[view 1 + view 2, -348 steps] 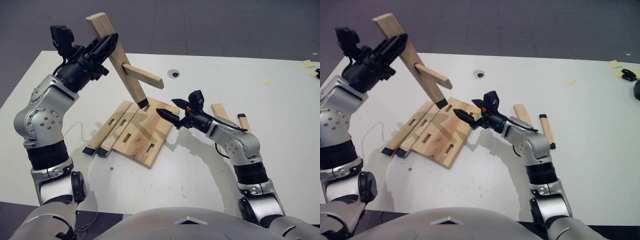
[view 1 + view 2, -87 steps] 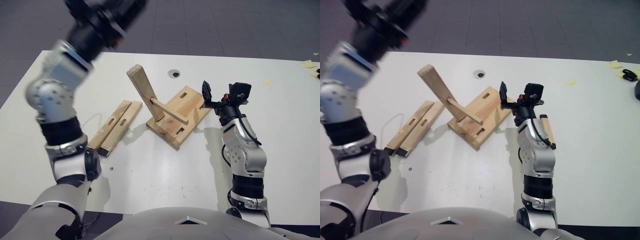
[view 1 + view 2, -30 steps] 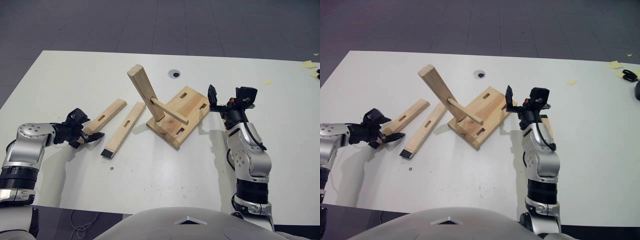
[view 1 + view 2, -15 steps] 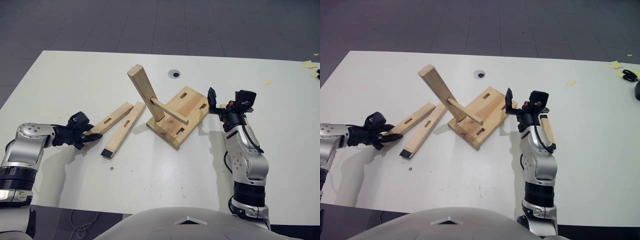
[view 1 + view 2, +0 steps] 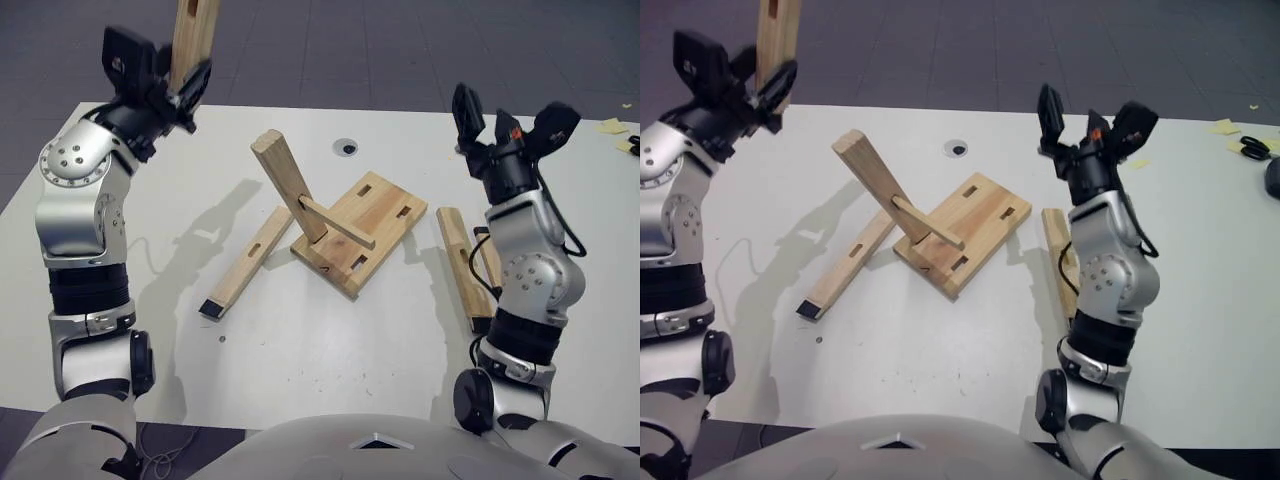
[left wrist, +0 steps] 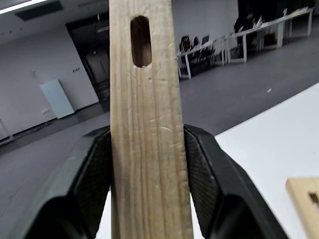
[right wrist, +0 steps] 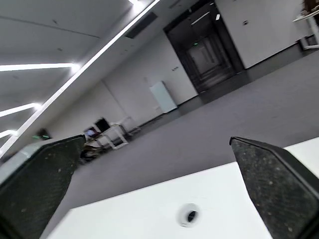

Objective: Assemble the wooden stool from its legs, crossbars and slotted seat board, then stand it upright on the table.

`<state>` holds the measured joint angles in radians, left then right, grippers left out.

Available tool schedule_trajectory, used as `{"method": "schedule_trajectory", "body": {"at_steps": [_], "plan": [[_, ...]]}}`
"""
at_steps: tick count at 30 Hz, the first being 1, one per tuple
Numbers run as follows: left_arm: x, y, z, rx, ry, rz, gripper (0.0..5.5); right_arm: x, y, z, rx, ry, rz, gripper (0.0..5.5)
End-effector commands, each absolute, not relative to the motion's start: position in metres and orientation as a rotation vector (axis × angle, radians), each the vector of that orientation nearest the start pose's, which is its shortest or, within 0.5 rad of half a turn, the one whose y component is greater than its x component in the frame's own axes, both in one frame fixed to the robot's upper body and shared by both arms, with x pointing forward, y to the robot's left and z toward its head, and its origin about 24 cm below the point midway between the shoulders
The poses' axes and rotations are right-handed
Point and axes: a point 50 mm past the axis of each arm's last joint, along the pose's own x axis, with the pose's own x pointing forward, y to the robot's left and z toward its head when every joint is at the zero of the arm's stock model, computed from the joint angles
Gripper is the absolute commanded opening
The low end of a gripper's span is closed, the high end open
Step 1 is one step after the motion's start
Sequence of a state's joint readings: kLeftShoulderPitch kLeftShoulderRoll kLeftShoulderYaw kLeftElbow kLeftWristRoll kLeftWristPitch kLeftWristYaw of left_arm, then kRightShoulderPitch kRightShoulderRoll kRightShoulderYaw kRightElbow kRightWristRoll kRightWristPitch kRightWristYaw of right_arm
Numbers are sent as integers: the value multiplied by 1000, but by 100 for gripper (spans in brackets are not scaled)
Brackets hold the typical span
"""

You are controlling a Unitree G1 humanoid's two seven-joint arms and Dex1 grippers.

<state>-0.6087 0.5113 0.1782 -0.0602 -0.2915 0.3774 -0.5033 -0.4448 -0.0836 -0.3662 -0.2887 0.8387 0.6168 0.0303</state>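
Note:
The slotted seat board [image 5: 383, 218] lies flat mid-table. One leg [image 5: 283, 183] stands tilted in it, and a crossbar [image 5: 340, 223] sticks out of that leg's side. My left gripper [image 5: 178, 88] is raised high over the table's far left corner, shut on a second leg [image 6: 144, 129] held upright; a slot shows near the leg's top. A third leg [image 5: 245, 262] lies on the table left of the board. My right gripper [image 5: 510, 110] is up in the air right of the board, open and holding nothing. Below it lie two more wooden pieces [image 5: 458, 262].
A round cable hole [image 5: 348, 148] sits in the white table [image 5: 320, 340] behind the board. Yellow paper scraps [image 5: 616, 128] lie at the far right edge. A thin cable [image 5: 140, 243] shadow runs along the table's left side.
My left gripper has closed on the leftmost leg and lifted it from the table to high above the far left corner. My right gripper has risen away from the board's right edge.

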Motion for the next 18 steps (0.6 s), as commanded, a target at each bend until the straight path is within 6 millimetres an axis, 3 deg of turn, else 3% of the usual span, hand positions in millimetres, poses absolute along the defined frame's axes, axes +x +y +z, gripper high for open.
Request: {"method": "schedule_trajectory", "body": {"at_steps": [1, 7, 18], "plan": [[294, 160, 277, 278, -527, -662, 206, 275, -132, 270, 875, -298, 928, 540], [284, 145, 264, 359, -481, -813, 206, 269, -111, 274, 835, -220, 1063, 540], [274, 128, 254, 375, -443, -918, 206, 287, -103, 285, 795, -271, 967, 540]]}}
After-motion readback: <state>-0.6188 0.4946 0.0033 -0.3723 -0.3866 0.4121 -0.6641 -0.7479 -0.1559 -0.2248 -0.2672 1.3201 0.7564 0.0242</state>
